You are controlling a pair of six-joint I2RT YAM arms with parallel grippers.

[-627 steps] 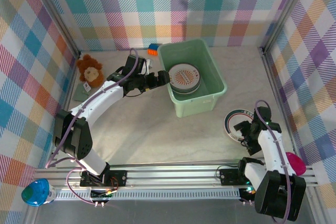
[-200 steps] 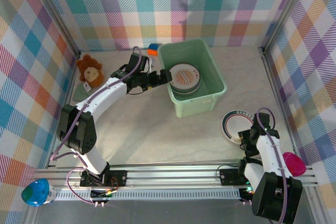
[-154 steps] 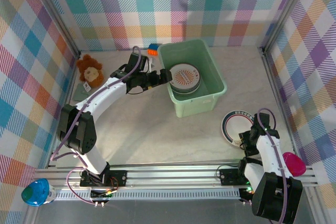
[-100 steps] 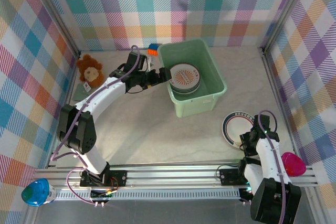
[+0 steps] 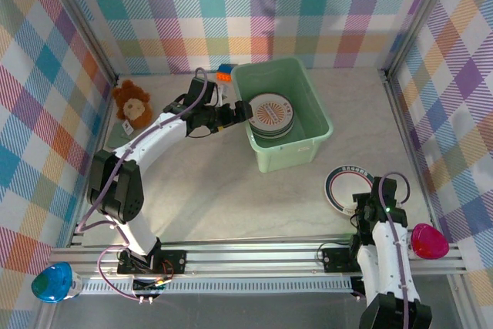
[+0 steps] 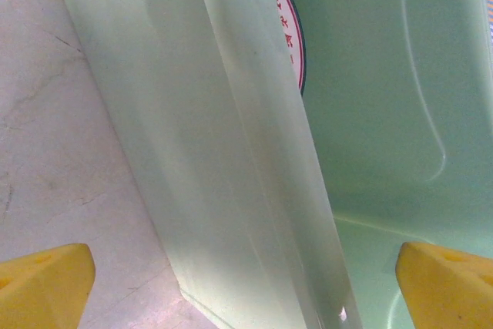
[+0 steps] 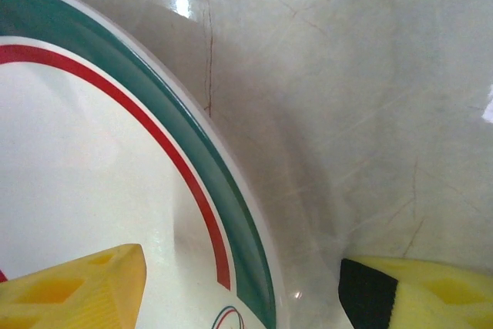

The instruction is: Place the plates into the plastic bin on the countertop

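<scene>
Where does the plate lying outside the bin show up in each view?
Top external: the plate lies lower right on the countertop, at the right gripper.
Right wrist: the plate covers the left half, its rim between the fingers.
Left wrist: faces the bin wall, with a binned plate behind it.
Shared landmark: the beige countertop, in all three.

This is looking like a robotics lab test cell: colourful plaid walls (image 5: 254, 13) are enclosing a beige marbled surface (image 5: 208, 190), the left arm (image 5: 150, 148) and right arm (image 5: 389, 256) are standing bolted to an aluminium rail (image 5: 254, 256), and a plush lion (image 5: 132, 102) is lying in one corner.
</scene>
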